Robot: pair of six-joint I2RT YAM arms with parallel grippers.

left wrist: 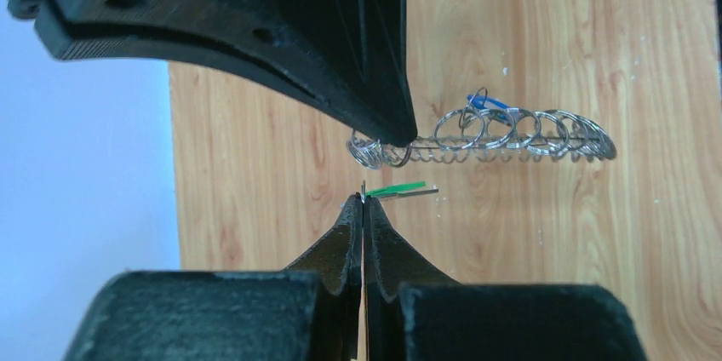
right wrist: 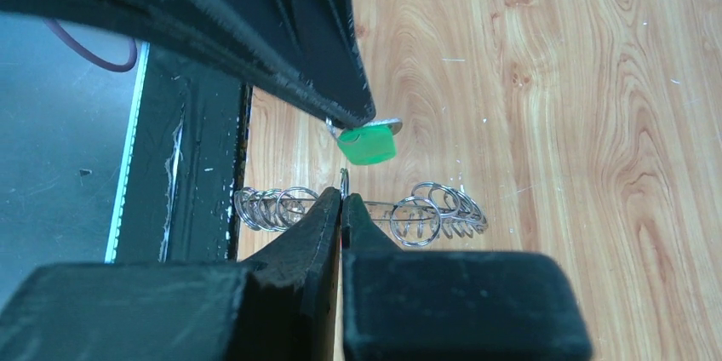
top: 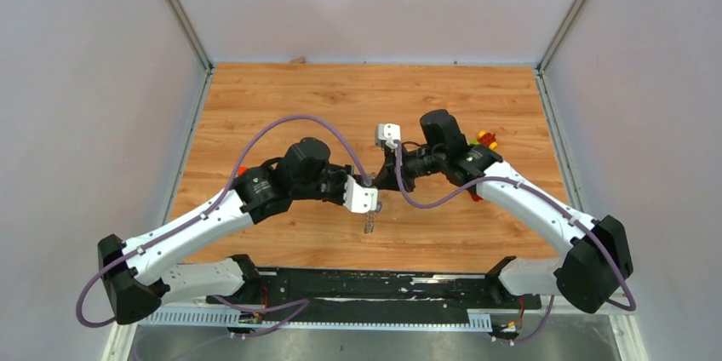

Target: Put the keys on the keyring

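Top view: both arms reach in over the wooden table (top: pixel 281 97) & meet right at the keyring (top: pixel 369 223), a short string of silver loops running from the tips toward the near edge. The left gripper (top: pixel 373 200) comes at it from the left and the right gripper (top: pixel 382 180) from the right, tips almost together. The finger state is too small to read here. A few coloured blocks (top: pixel 486 138) sit well apart from the keyring, behind the right arm. Left wrist view: the left gripper (left wrist: pixel 363 208) has its fingers pressed together w/ no gap, pinching the end of the green key (left wrist: pixel 400 189). The key shows edge-on as a thin green strip just below the keyring's (left wrist: pixel 511 133) end loops. The blue key (left wrist: pixel 492 105) sits among the loops about mid-row; can't tell if it's threaded on. The right gripper (left wrist: pixel 393 127) comes in from above w/ its tip right on the keyring's end loops. Right wrist view: the right gripper (right wrist: pixel 342 203) is closed tight, nipping one thin silver loop of the keyring (right wrist: pixel 426 216) at its tips, w/ the other loops spread to either side behind the fingers. The green key (right wrist: pixel 368 145) hangs just above that nipped loop, at the tip of the left gripper (right wrist: pixel 358 110), near it but not clearly touching. The keyring hangs clear of the table.
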